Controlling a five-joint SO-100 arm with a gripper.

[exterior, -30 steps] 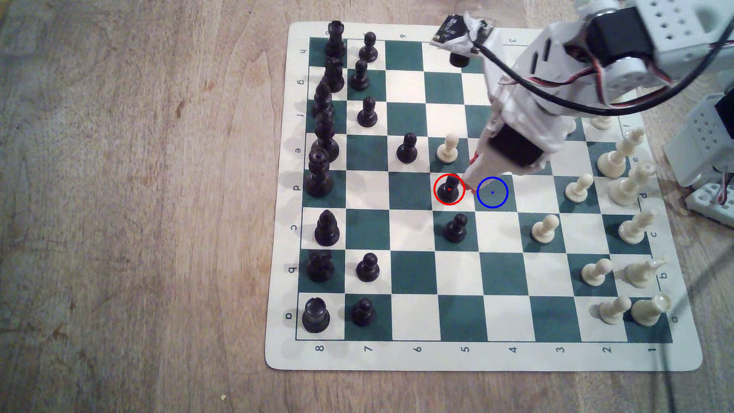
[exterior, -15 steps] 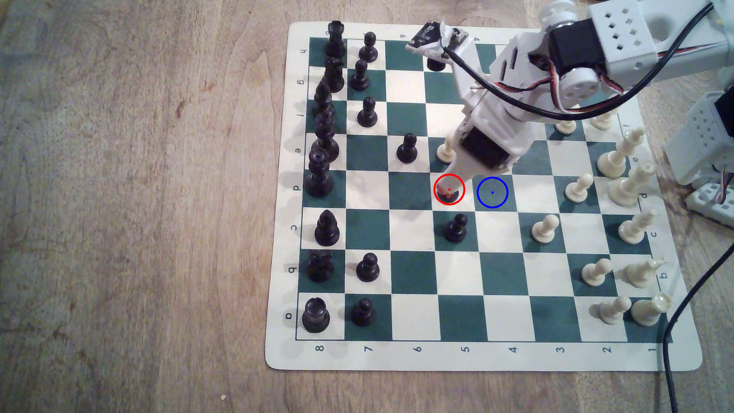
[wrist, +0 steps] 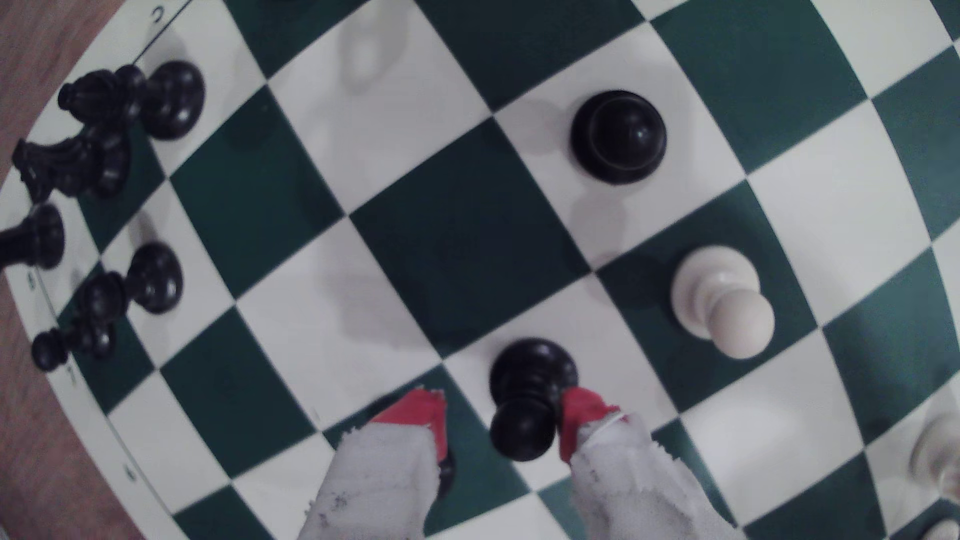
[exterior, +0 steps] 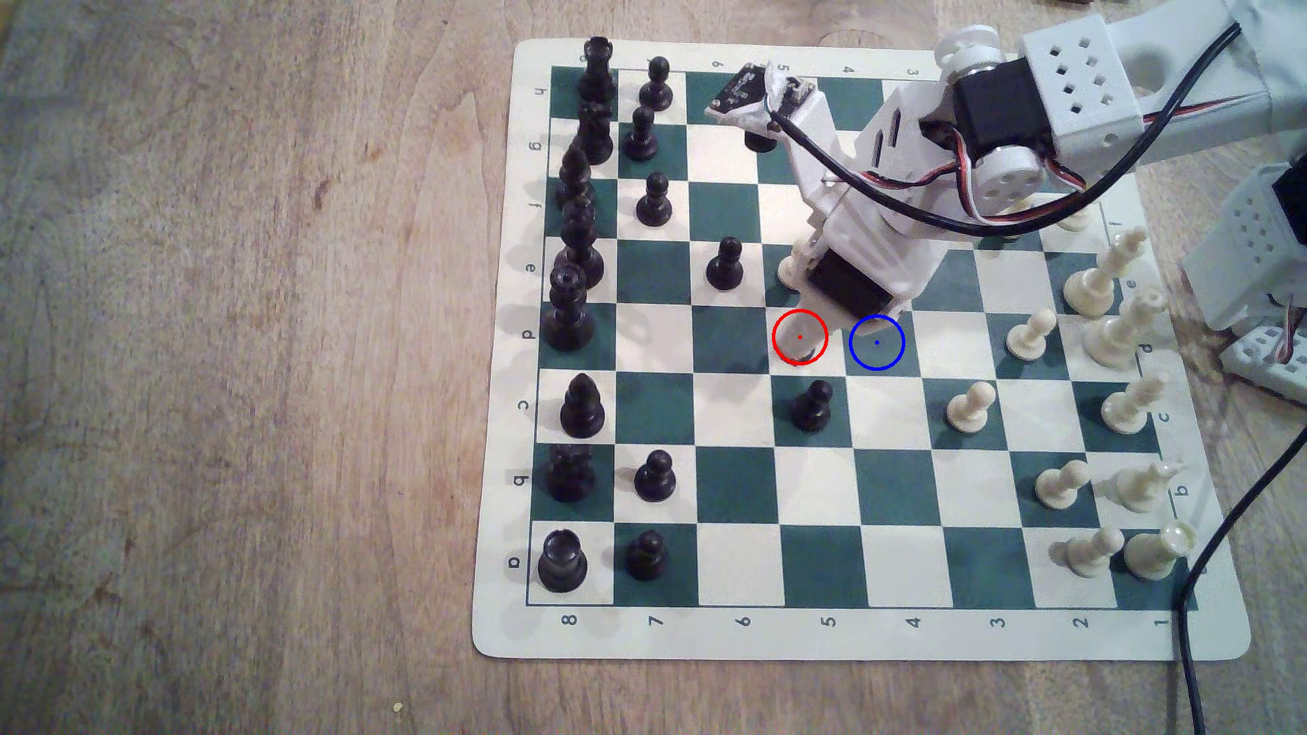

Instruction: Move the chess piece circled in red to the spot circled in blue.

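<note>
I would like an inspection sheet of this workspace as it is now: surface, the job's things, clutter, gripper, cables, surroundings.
Surface: green and white chess board lying flat on a wooden table.
Job's things: black pawn stands on a white square between the gripper's fingers; in the exterior view the arm hides it inside the red ring. The blue-ringed green square holds no piece.
Clutter: black pieces line the exterior view's left, cream pieces its right; a cream pawn stands one square from the black pawn.
Gripper: gripper open, one red-tipped finger touching the pawn, the other apart from it.
Cables: black cable loops over the arm; another crosses the board's corner.
Surroundings: white robotic hardware at the exterior view's right, beside the board.
</note>
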